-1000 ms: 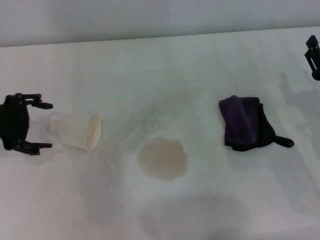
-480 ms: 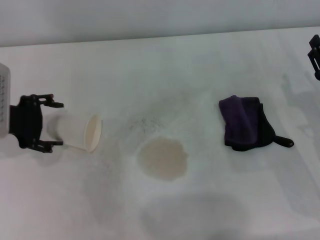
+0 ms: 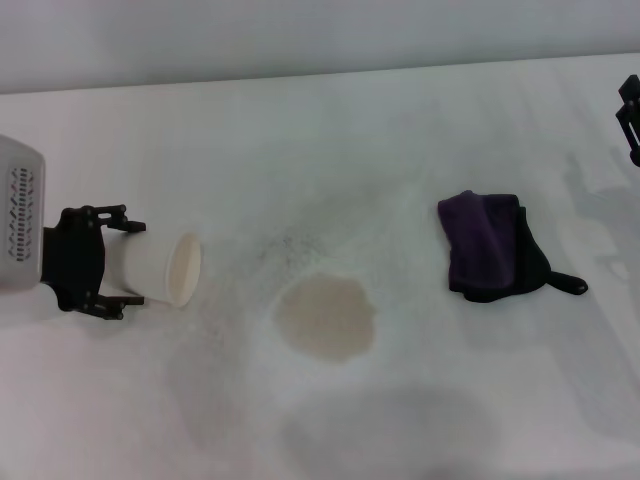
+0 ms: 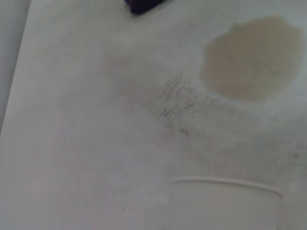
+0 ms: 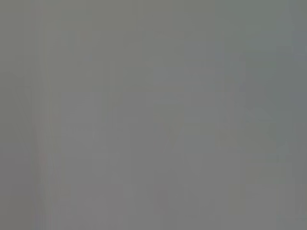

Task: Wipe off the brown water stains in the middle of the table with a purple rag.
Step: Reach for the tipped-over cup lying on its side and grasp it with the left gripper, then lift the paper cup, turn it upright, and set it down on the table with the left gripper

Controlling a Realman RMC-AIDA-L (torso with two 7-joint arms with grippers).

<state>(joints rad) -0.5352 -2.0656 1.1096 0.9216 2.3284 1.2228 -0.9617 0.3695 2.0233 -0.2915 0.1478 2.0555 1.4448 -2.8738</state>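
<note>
Left end effector [image 3: 128, 262] straddling cup [image 3: 160, 269], wrist: rim only

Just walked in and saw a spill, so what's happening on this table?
The left gripper straddles a white paper cup lying on its side, fingers open either side of it. The brown water stains sit unwiped mid-table, the purple rag untouched beyond them. The right gripper is parked at the far right edge.

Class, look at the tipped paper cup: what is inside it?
The cup lies on its side between the left claw's fingers; its visible inside looks pale and empty. Its bottom is hidden.
</note>
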